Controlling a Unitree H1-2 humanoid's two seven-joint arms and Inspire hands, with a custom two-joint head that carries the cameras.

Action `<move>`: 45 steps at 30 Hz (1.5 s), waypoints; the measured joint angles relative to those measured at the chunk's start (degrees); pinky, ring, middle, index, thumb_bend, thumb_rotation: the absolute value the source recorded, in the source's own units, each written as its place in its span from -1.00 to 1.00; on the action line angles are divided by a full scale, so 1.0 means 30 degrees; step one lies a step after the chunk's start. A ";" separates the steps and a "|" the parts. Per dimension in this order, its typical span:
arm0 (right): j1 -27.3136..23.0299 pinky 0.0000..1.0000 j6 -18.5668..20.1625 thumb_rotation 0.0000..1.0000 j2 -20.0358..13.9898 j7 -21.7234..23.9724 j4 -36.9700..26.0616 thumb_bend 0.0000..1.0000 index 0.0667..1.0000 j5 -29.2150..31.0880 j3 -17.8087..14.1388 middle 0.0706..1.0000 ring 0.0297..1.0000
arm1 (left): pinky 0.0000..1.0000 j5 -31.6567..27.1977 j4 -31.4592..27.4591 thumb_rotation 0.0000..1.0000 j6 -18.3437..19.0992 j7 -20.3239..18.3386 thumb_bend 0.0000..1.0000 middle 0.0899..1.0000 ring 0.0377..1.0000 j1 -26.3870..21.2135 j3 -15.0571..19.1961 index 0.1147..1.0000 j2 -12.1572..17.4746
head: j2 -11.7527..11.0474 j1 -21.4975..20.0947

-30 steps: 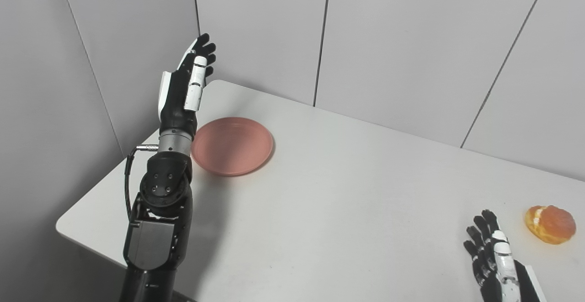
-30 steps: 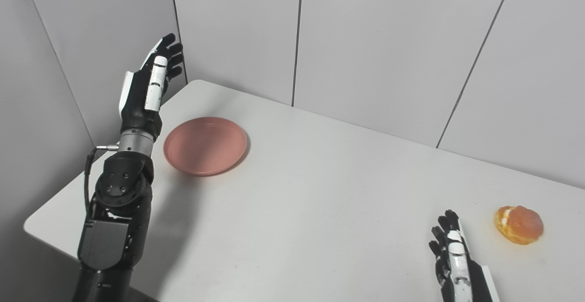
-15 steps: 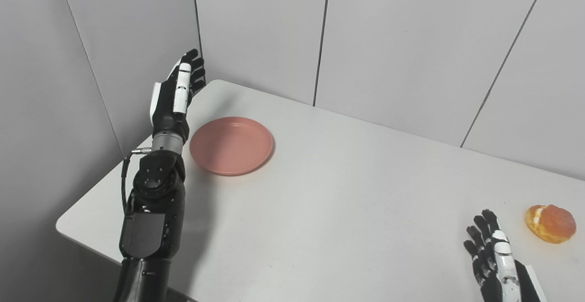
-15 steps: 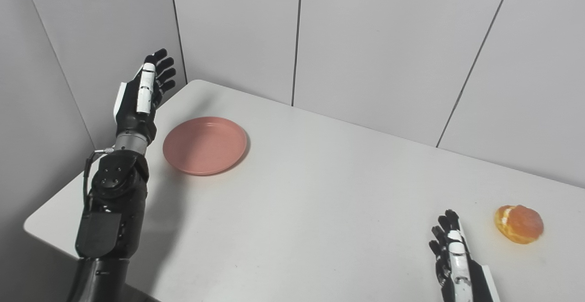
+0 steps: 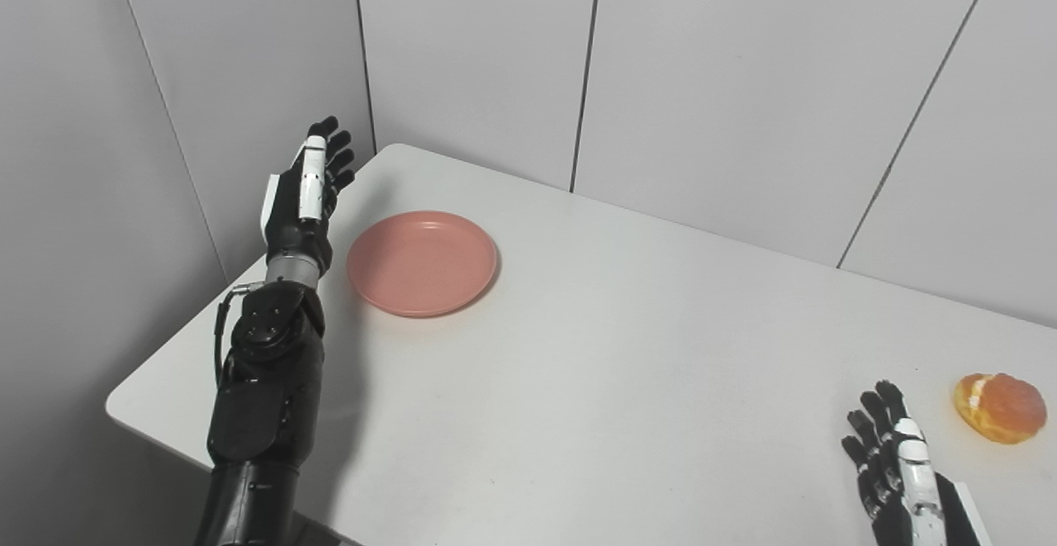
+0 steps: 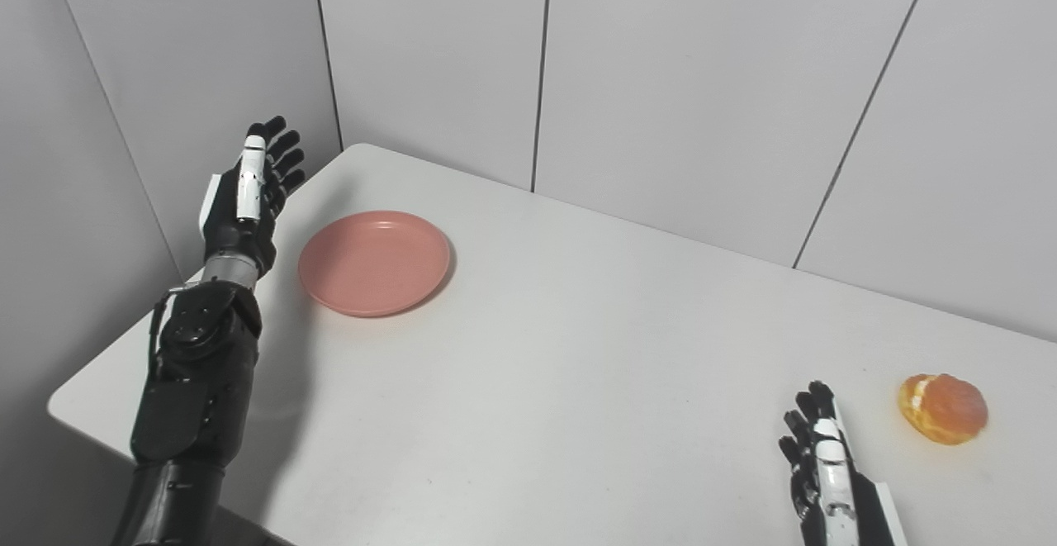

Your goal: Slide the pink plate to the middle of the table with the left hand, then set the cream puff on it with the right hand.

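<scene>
Since a second ago we see the left hand [image 5: 304, 187] come lower and further left, away from the plate [image 5: 422, 263]; its fingers are spread, holding nothing. The plate sits at the table's [image 5: 628, 364] far left. The right hand [image 5: 896, 467], partly cut off below, lies flat and empty near the cream puff [image 5: 999, 407].

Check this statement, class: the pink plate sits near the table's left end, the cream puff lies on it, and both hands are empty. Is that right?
Not quite. The cream puff is not on the pink plate; it lies on the table near the right end, beside the right hand, as the left eye view shows. The plate's position and the empty left hand are correct.
</scene>
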 measured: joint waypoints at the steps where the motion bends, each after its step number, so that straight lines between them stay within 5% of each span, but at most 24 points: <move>1: 0.0001 1.00 0.0000 1.00 -0.0003 0.0000 0.0000 -0.71 1.00 0.0000 -0.0002 1.00 1.00 | 0.86 -0.0065 0.0226 1.00 -0.0032 -0.0005 -0.17 0.84 0.86 0.0005 0.0041 0.78 0.0024 | 0.0058 0.0029; 33: 0.0003 1.00 0.0004 1.00 -0.0081 0.0023 -0.0020 -0.63 1.00 0.0193 -0.0080 1.00 1.00 | 0.90 -0.2492 0.5529 1.00 -0.1351 -0.0237 -0.28 0.90 0.90 -0.0196 0.0481 0.87 0.0736 | 0.0497 -0.0029; 45: 0.0005 1.00 0.0093 1.00 -0.0074 -0.0098 -0.0273 -0.61 1.00 0.0095 -0.0086 1.00 1.00 | 0.85 -0.2571 0.7632 0.91 -0.2781 -0.0423 -0.35 0.79 0.82 -0.0799 0.0290 0.72 0.0751 | 0.0645 -0.0117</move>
